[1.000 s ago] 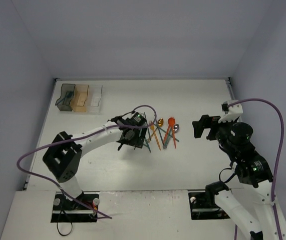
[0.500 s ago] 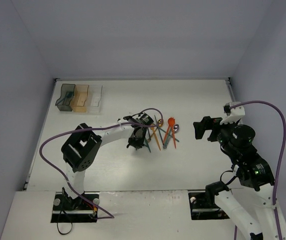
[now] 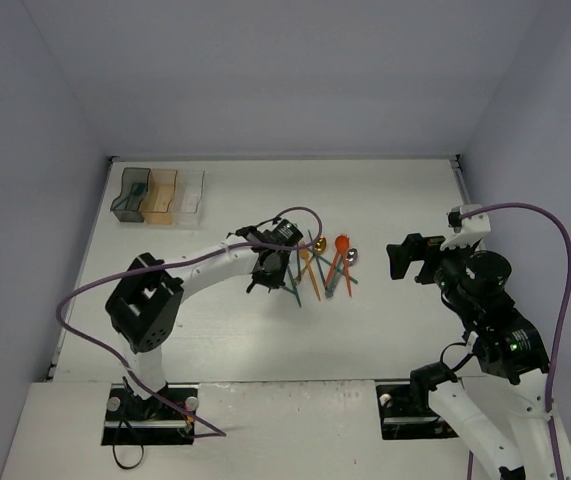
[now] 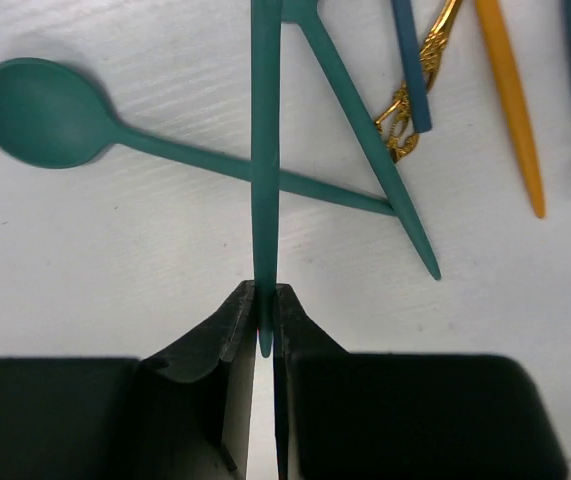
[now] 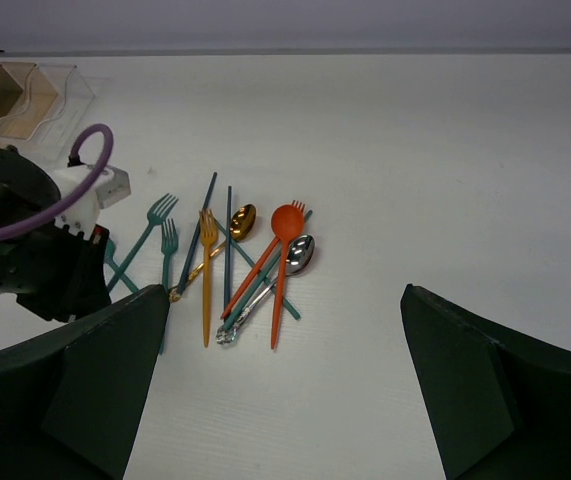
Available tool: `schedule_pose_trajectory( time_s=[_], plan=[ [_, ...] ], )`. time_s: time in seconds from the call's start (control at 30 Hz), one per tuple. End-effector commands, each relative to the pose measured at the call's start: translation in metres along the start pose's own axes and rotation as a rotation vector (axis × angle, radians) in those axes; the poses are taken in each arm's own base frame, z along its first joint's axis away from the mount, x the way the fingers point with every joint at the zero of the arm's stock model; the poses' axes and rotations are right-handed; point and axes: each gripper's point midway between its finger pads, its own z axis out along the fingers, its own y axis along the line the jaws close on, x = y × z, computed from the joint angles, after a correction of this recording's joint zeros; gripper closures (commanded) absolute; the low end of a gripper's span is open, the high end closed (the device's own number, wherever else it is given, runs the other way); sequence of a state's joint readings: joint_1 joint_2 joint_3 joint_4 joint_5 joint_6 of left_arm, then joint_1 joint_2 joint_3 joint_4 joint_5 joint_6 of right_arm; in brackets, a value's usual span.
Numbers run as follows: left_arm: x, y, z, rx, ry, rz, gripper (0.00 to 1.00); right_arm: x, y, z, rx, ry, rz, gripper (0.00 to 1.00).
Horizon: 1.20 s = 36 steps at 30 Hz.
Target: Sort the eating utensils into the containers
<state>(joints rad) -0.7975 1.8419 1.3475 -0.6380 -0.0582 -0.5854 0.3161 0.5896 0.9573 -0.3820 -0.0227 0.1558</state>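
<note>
Teal utensil (image 4: 266, 180) at the left edge of the utensil pile (image 3: 327, 265): left gripper (image 4: 265, 312) clamped on its handle tip. Looks light, stiff, slick plastic; a tip pinch may pivot, better further up the handle. Right gripper (image 3: 399, 259) spread wide, empty, right of the pile. Containers (image 3: 160, 195) well apart from the pile.

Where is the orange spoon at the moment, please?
Right wrist view: the orange spoon lies at the utensil pile's right edge, beside the silver spoon.
</note>
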Motion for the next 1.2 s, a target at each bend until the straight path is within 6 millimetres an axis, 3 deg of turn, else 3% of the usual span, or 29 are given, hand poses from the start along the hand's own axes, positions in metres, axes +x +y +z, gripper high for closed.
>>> schedule_pose_trajectory(
  time_s=[0.0, 0.07, 0.13, 0.27, 0.37, 0.53, 0.67, 0.9, 1.0, 1.17],
  plan=[
    [-0.053, 0.02, -0.07, 0.015, -0.183, -0.026, 1.0, -0.02, 0.003, 0.001, -0.004, -0.059, -0.005, 0.0],
    [-0.063, 0.039, -0.085, 0.008, -0.202, -0.057, 1.0, -0.022, 0.003, 0.001, -0.004, -0.059, -0.009, 0.0],
    [-0.074, 0.071, -0.094, -0.009, -0.22, -0.109, 1.0, -0.023, 0.003, 0.001, -0.004, -0.059, -0.01, 0.0],
    [-0.092, 0.147, -0.114, -0.084, -0.251, -0.169, 1.0, -0.023, 0.003, 0.004, -0.002, -0.055, -0.02, 0.0],
    [-0.102, 0.216, -0.13, -0.159, -0.264, -0.192, 1.0, -0.023, 0.002, 0.005, 0.003, -0.052, -0.034, 0.0],
    [-0.106, 0.315, -0.141, -0.344, -0.24, -0.202, 1.0, -0.023, 0.001, 0.007, 0.005, -0.044, -0.052, 0.0],
    [-0.105, 0.377, -0.142, -0.414, -0.205, -0.279, 1.0, -0.02, 0.0, 0.012, 0.009, -0.026, -0.066, 0.0],
    [-0.103, 0.428, -0.12, -0.455, -0.091, -0.273, 1.0, -0.016, -0.009, 0.02, 0.057, -0.001, -0.092, 0.0],
    [-0.098, 0.435, -0.108, -0.431, -0.039, -0.263, 1.0, -0.013, -0.012, 0.023, 0.074, 0.012, -0.098, 0.0],
    [-0.094, 0.426, -0.089, -0.343, -0.006, -0.236, 1.0, -0.008, -0.015, 0.028, 0.09, 0.032, -0.108, 0.0]
  ],
)
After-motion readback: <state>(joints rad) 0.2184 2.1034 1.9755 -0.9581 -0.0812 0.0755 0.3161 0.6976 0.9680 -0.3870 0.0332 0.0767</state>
